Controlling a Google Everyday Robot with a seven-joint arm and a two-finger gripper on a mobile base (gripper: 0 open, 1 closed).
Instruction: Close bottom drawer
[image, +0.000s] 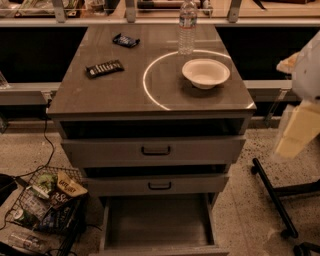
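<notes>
The bottom drawer stands open; gripper hangs beyond cabinet's right edge.

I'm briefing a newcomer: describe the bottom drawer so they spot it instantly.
Find the grey cabinet with a white bowl on top, left of the gripper. Its bottom drawer, lowest of three, alone is pulled far out, tray interior showing.

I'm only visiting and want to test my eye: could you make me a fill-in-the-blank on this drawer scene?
The bottom drawer is pulled ____.
The bowl sits on the cabinet near a water ____.
The gripper hangs beside the cabinet, at the picture's ____ edge.
The basket of snacks stands on the ____.
Missing words: open; bottle; right; floor.
</notes>
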